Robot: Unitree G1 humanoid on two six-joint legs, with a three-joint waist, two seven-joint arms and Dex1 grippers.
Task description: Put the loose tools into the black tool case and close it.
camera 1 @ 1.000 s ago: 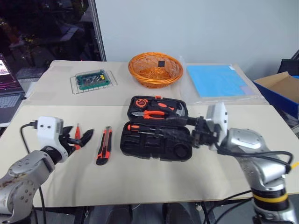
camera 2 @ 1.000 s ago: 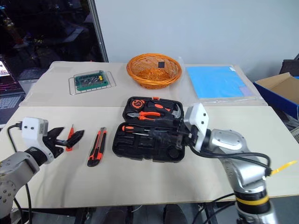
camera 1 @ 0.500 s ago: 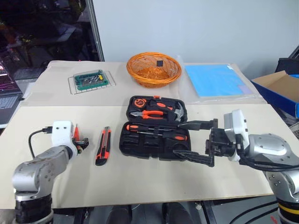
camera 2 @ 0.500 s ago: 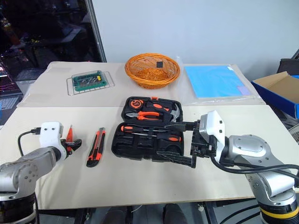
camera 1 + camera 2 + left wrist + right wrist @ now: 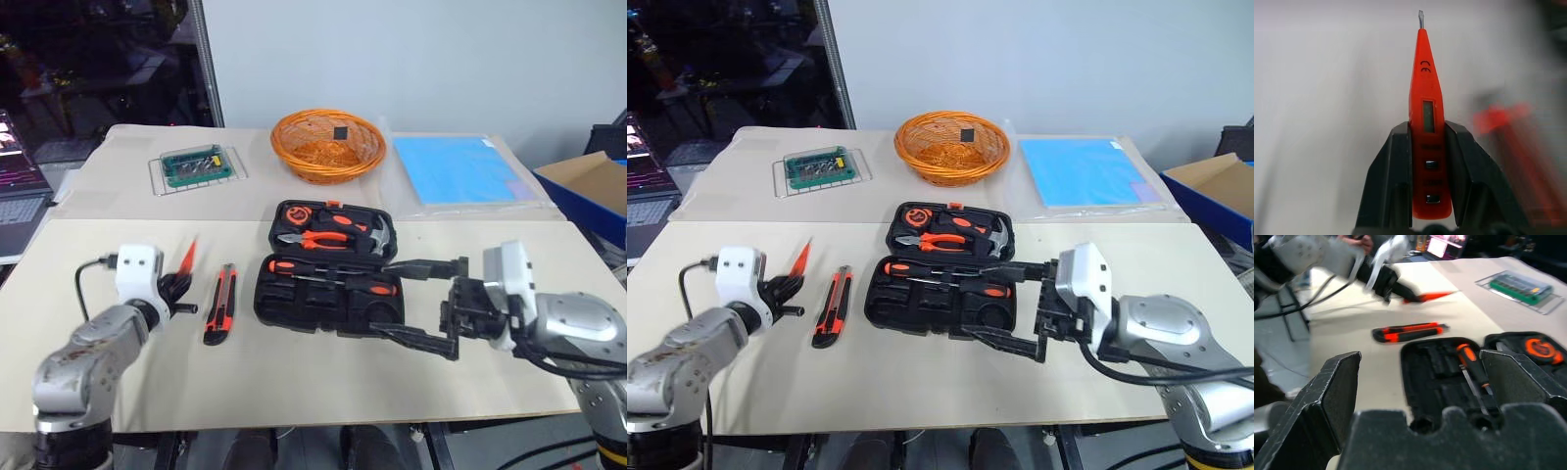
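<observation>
On the left the left gripper (image 5: 182, 284) is closed on the small orange tester screwdriver (image 5: 1426, 115), with the fingers (image 5: 1392, 176) pressing on both sides of its handle end. The tester is lifted off the table (image 5: 294, 382) and its metal tip points up and away from the gripper. Far left at the picture edge is a laptop (image 5: 18, 157).

Just right of the gripper lies the orange-black utility knife (image 5: 218, 304), flat on the table, its long side running front to back, apart from the gripper and from the case. Behind, on the far part of the table, stands a clear box with a green bit set (image 5: 197, 166).

In the middle is the black tool case (image 5: 328, 279), open and lying flat. The rear half holds orange-handled pliers (image 5: 318, 238), a hammer (image 5: 376, 233) and a round orange-black item, prob. a tape measure (image 5: 294, 215). The front half holds two black-and-orange screwdrivers (image 5: 333, 276) side by side in the recesses near the hinge. Behind the case is an orange wicker basket (image 5: 327, 144), and right of it a blue sheet (image 5: 460, 168).

On the right the right gripper (image 5: 416, 302) hangs just at the right end of the case, pointing left, fingers wide apart with nothing between them. One finger (image 5: 423, 266) is near the hinge line, the other at the front corner; whether they touch the case I cannot tell. Far right is a cardboard box w/ blue side (image 5: 588, 191).
</observation>
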